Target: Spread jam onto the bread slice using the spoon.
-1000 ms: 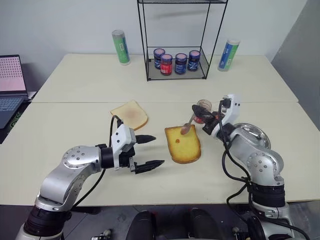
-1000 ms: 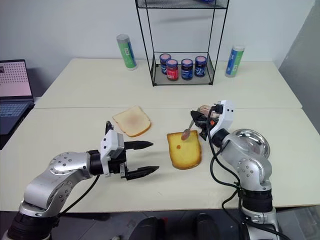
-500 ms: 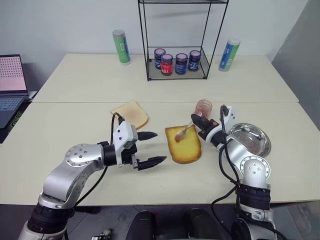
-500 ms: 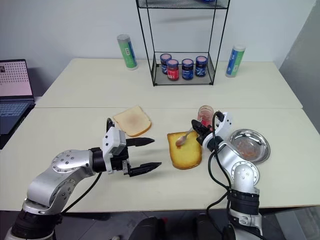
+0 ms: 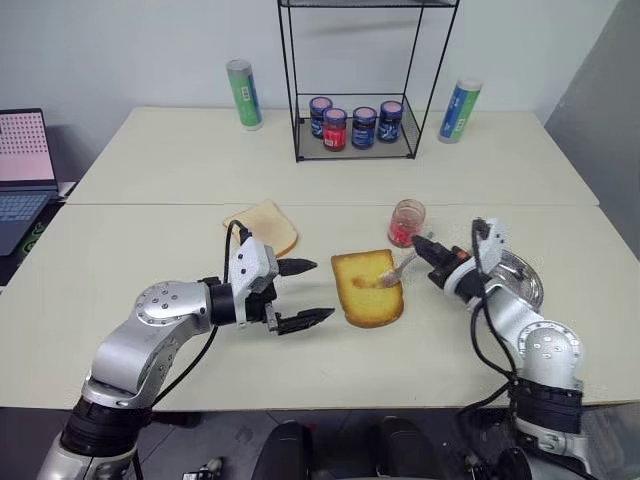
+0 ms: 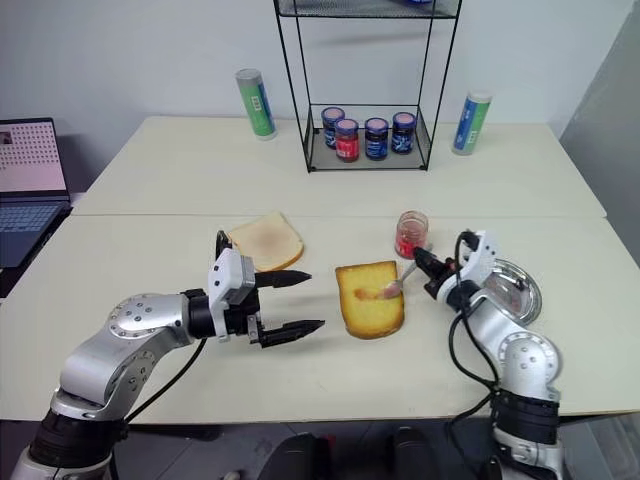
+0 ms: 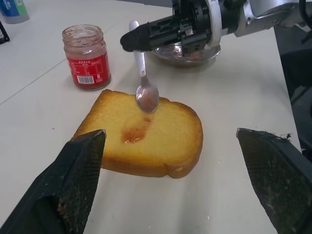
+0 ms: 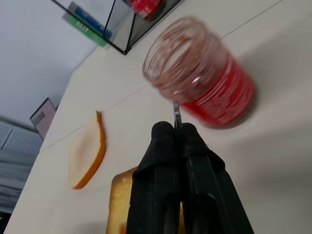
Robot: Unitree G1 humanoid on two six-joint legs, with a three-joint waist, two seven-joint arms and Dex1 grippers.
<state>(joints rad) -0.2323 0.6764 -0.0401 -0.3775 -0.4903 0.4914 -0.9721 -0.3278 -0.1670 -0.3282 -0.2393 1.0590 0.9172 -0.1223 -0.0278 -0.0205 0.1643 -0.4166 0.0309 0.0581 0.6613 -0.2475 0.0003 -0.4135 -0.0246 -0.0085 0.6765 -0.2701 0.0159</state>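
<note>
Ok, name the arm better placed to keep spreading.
Right: its claw is shut on the spoon, whose bowl sits on the bread slice by the jam. The left claw hangs open alongside.

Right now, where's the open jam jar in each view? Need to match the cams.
Left eye view: open jam jar right of centre, behind the bread slice.
Right eye view: same spot, left of the steel dish.
Left wrist view: upper left.
Right wrist view: upper centre, beyond the right claw.
Shared landmark: the bread slice.
</note>
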